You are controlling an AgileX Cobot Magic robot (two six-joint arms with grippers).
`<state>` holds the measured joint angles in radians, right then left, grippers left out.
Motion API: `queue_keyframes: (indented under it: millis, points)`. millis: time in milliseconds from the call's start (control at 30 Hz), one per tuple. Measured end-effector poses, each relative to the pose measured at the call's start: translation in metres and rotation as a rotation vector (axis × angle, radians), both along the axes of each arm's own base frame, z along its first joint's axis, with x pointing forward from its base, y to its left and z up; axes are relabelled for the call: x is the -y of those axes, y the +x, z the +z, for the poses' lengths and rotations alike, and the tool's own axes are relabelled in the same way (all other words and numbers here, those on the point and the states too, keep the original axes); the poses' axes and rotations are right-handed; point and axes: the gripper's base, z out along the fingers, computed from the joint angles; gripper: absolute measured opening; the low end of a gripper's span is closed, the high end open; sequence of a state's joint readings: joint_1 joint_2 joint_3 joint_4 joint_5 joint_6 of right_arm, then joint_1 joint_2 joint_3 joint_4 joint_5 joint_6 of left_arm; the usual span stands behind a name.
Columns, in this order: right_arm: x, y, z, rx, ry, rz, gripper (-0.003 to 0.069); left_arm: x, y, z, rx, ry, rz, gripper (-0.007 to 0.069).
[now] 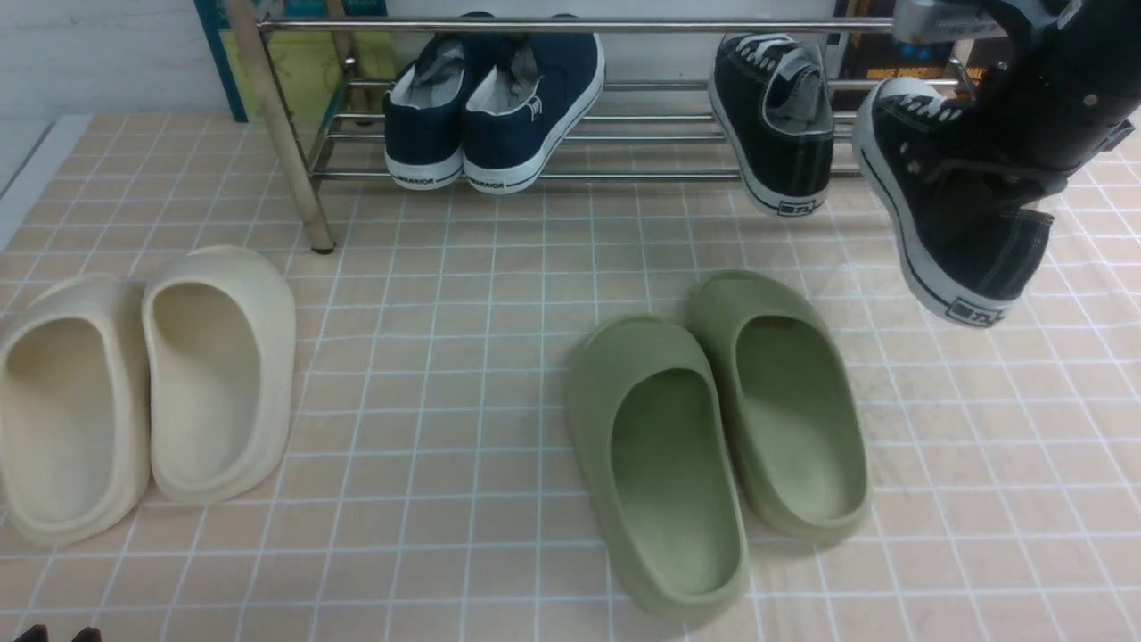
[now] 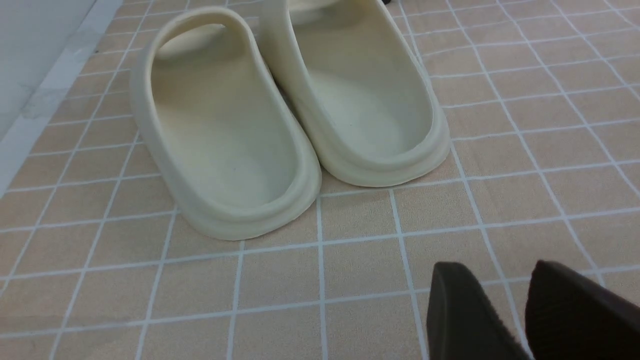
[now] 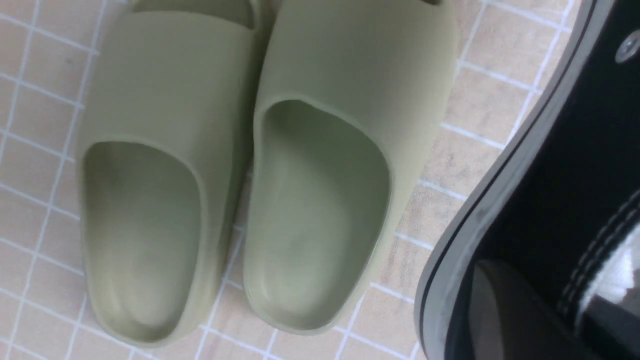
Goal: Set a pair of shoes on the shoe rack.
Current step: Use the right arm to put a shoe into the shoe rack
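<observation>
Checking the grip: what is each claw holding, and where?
The right claw grips a black canvas sneaker with white sole by its upper at the opening; the left claw holds nothing.

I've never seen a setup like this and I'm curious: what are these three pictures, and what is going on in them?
This is a robot with two arms. The wide picture looks forward from between them; the other two come from cameras on each wrist. The right end effector is shut on a black sneaker, lifted off the tiled floor. The matching sneaker already sits on the shoe rack, which also holds navy sneakers. Cream slides and olive-green slides lie on the floor. The left end effector is open, holding nothing, low near the cream slides.
</observation>
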<state>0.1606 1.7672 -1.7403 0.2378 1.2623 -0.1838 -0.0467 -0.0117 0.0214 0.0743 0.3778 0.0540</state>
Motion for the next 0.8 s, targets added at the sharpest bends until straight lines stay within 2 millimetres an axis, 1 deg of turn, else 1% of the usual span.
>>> queue_keyframes:
  millis: [67, 167, 300, 367, 567, 800]
  points:
    - [0.002, -0.003, 0.005, 0.018, -0.011, 0.001, 0.0012, 0.0, 0.0, 0.0, 0.0, 0.0, 0.0, 0.0236]
    - [0.005, -0.002, 0.004, 0.024, -0.058, 0.0, 0.0012, 0.0, 0.0, 0.0, 0.0, 0.0, 0.0, 0.0236]
    - [0.008, 0.007, -0.007, 0.027, -0.108, -0.005, 0.0013, 0.0, 0.0, 0.0, 0.001, 0.0, 0.0, 0.0236]
    - [0.008, 0.016, -0.02, 0.013, -0.124, -0.007, 0.0013, 0.0, 0.0, 0.0, 0.001, 0.0, 0.0, 0.0236]
    - [0.007, 0.03, -0.039, 0.003, -0.127, -0.012, 0.0013, 0.0, 0.0, 0.0, 0.001, 0.0, 0.0, 0.0236]
    - [0.006, 0.038, -0.039, 0.087, -0.118, -0.017, 0.0013, 0.0, 0.0, 0.0, 0.001, 0.0, 0.0, 0.0236]
